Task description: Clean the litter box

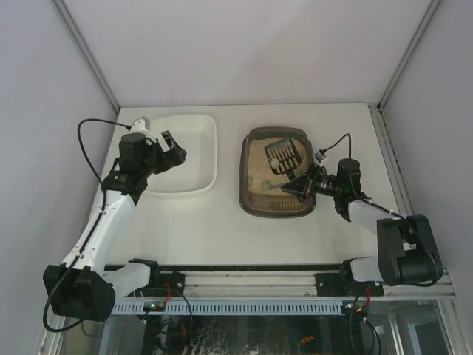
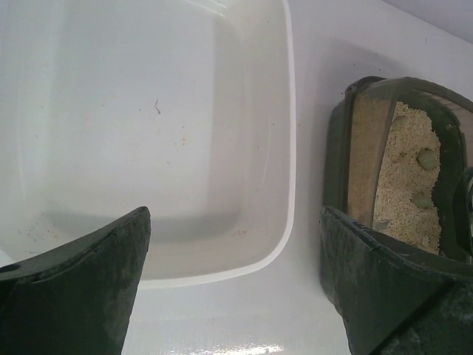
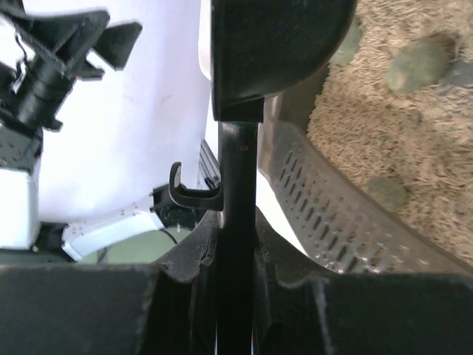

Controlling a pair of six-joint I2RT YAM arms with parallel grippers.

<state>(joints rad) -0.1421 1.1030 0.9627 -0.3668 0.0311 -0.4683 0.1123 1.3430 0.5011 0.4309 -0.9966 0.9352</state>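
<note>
The litter box, a dark brown tray of beige litter, sits right of centre. A black slotted scoop lies over its far half. My right gripper is shut on the scoop's handle at the box's right side. In the right wrist view the slotted blade hangs over the litter, where greenish clumps lie. More clumps show in the litter box in the left wrist view. My left gripper is open and holds nothing, over the middle of the white tub.
The white tub stands left of the litter box, with only a few grains in it. The table's far edge meets grey walls with metal posts. A metal rail runs along the near edge between the arm bases.
</note>
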